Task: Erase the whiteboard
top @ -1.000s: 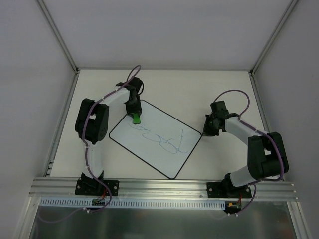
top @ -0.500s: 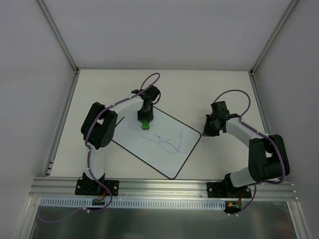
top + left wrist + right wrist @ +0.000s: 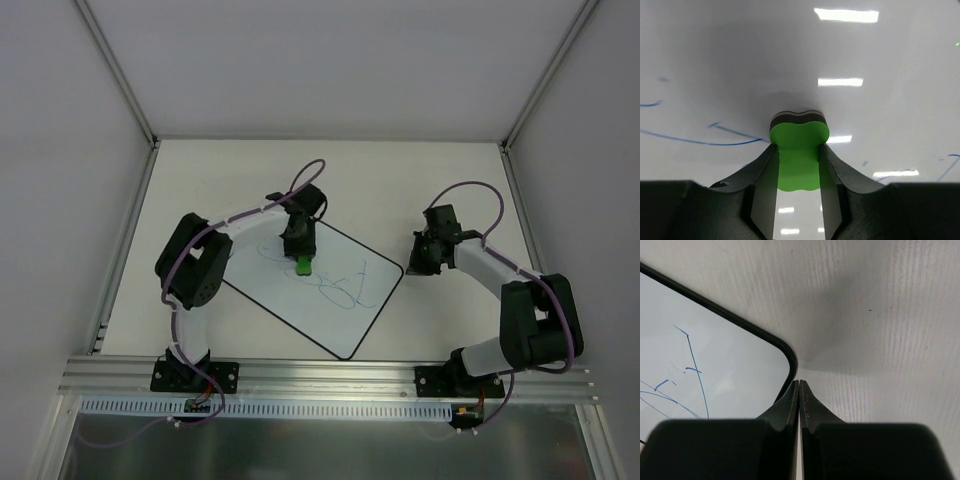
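Observation:
The whiteboard (image 3: 290,300) lies tilted on the table, white with a thin black edge and blue scribbles (image 3: 345,288) across its middle. My left gripper (image 3: 303,258) is shut on a green bone-shaped eraser (image 3: 304,265), whose dark felt end presses on the board. In the left wrist view the eraser (image 3: 799,150) sits between both fingers, blue lines to its left (image 3: 700,142). My right gripper (image 3: 414,266) is shut with nothing in it, its tips (image 3: 799,385) against the whiteboard's right corner (image 3: 786,351).
A metal rail (image 3: 330,378) runs along the table's near edge by the arm bases. White walls with metal posts (image 3: 120,80) enclose the table on three sides. Bare table (image 3: 450,180) lies behind and to the right of the board.
My left gripper has slid the eraser from the board's upper left corner rightward and nearer, onto the scribbles. Marks at the upper left have thinned. The right arm has barely moved.

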{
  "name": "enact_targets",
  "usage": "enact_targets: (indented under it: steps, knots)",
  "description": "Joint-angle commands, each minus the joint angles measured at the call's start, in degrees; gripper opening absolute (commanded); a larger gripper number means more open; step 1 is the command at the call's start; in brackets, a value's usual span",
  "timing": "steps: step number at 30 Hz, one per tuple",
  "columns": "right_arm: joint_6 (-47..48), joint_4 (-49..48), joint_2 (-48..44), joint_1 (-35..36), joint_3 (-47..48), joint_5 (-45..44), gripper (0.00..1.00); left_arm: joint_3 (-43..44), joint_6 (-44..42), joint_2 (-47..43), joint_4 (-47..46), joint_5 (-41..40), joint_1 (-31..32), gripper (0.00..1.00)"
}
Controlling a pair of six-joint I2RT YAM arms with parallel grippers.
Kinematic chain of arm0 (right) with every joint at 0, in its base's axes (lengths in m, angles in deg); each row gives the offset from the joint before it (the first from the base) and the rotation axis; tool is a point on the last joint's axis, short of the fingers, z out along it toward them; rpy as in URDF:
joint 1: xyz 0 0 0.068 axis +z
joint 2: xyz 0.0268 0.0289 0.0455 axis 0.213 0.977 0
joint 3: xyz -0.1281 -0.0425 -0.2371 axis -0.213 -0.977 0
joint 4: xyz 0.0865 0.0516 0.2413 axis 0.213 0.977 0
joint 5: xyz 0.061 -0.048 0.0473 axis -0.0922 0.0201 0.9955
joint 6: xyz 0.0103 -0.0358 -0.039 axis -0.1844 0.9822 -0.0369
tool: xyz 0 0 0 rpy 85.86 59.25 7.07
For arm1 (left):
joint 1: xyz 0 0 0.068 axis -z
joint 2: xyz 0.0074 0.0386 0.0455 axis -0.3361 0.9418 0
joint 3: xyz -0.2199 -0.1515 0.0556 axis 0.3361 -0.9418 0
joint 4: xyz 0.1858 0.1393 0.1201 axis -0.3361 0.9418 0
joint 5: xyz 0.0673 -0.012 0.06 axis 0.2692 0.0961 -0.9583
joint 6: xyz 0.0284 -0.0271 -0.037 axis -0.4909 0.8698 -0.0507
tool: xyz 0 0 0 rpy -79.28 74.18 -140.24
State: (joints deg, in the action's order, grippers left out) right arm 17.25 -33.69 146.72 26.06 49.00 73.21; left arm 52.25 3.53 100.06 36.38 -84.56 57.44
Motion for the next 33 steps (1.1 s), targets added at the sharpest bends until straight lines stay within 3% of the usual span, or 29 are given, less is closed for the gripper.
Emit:
enact_targets:
  steps: [1, 13, 23, 24, 25, 28, 31, 33]
  knots:
    - [0.8, 0.1, -3.0, 0.2, -0.2, 0.3, 0.00, -7.9, 0.7, -0.5, 8.8, -2.3, -9.4, 0.00]
    - [0.7, -0.8, -5.2, 0.1, -0.6, 3.1, 0.00, -10.6, 0.2, -4.1, 8.9, -3.8, -27.0, 0.00]
    - [2.7, -2.9, -4.0, 1.6, -0.3, 6.3, 0.00, -1.3, -1.9, 2.5, 8.9, -1.1, -25.9, 0.00]
    - [3.4, -2.9, -3.7, 2.2, -0.1, 6.2, 0.02, -0.9, -1.9, 2.6, 8.9, -1.3, -25.4, 0.00]
    - [3.9, -2.9, -3.4, 2.9, 0.2, 6.0, 0.12, -0.9, -1.5, 2.7, 8.9, -1.2, -25.0, 0.00]
    - [3.4, -3.1, -1.5, 5.0, 0.8, 5.9, 0.28, -1.0, -1.3, 3.3, 8.8, -0.7, -23.7, 0.00]
    - [2.4, -3.6, 0.6, 6.5, 1.3, 4.1, 0.40, -1.4, -1.2, 3.2, 8.8, -0.9, -23.3, 0.00]
    - [1.7, -4.0, 2.5, 7.2, 1.9, 3.1, 0.41, -1.6, -1.2, 2.9, 8.8, -0.9, -23.1, 0.00]
